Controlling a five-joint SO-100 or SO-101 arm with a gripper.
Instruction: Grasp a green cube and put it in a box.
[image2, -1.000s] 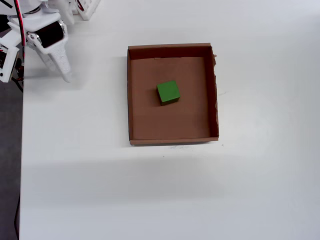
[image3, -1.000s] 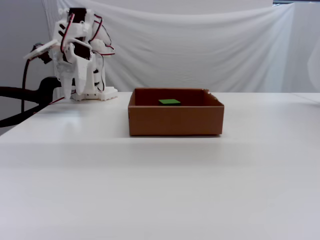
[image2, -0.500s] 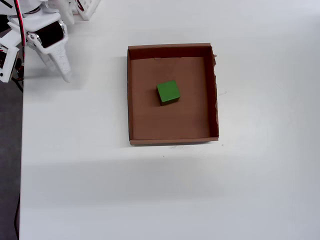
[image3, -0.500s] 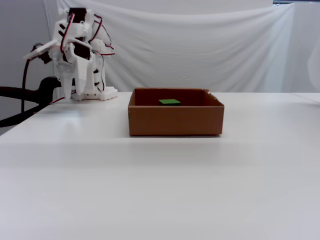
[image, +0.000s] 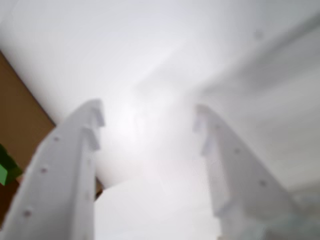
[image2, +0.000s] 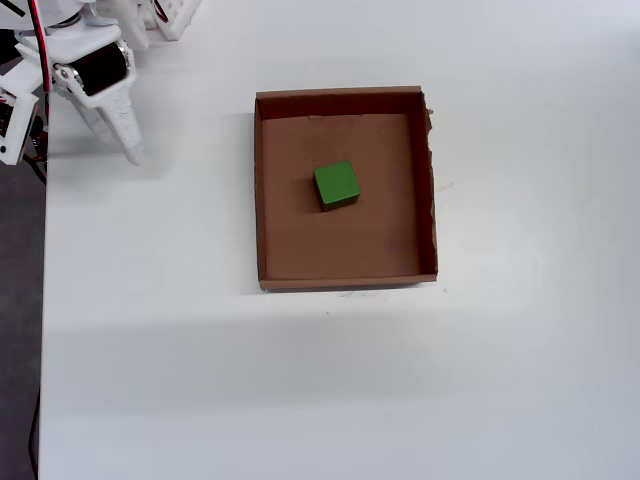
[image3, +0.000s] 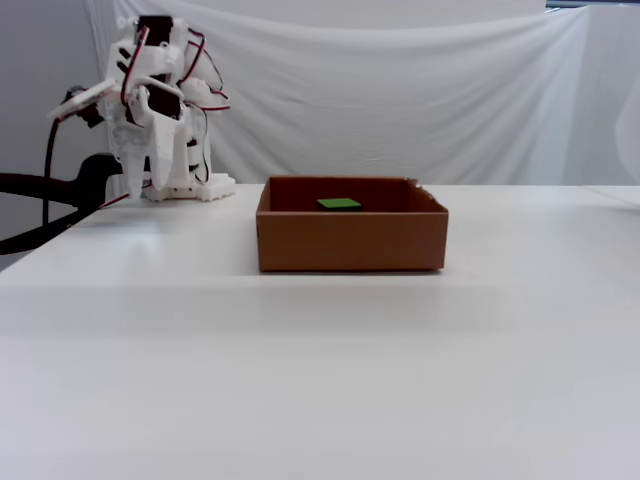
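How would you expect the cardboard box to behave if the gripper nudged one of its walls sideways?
The box would probably slide rather than tip: its walls are low and its floor lies flat on the smooth white table. It looks light, holding only the green cube. The thin wall, ragged along one edge, may flex first.

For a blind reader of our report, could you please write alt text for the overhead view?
A green cube sits near the middle of a shallow brown cardboard box on a white table. The white robot arm's gripper is at the top left corner, well clear of the box and holding nothing.
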